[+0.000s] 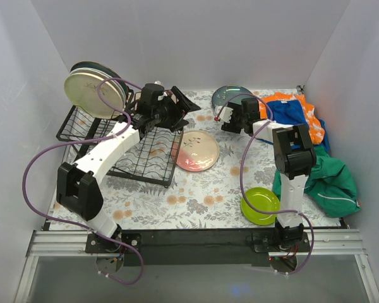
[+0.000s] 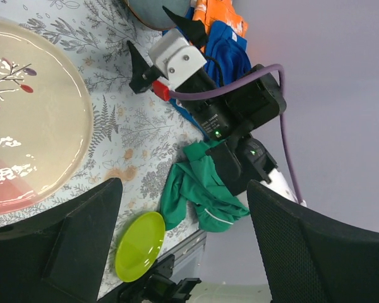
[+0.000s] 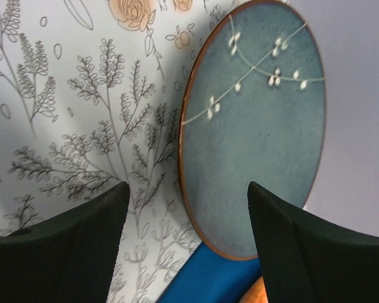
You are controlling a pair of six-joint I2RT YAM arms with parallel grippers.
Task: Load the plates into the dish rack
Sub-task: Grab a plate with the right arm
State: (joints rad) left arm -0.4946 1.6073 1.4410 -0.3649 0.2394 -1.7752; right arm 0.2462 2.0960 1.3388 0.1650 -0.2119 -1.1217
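Top external: dish rack (image 1: 145, 165) sits at left edge of table (image 1: 196, 202), with some plates (image 1: 91, 93) standing at its far end. Pink plate (image 1: 198, 151) lies flat mid-table, just beside rack. Green plate (image 1: 260, 205) near front edge, right side.

Left wrist: left claw (image 2: 183, 240) released, empty, over the table beside pink plate.

Right wrist: right claw (image 3: 186, 246) released, empty, facing blue plate (image 3: 252, 132) at far edge.

Risk: arms close together mid-table, so they could knock. A glazed rim may slip from a shallow pinch.

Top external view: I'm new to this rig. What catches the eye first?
Plates stand on edge at the far left end of the black dish rack. A pink-cream plate lies flat mid-table, and a lime green plate sits at the near right. Bright clothes are heaped at the right.
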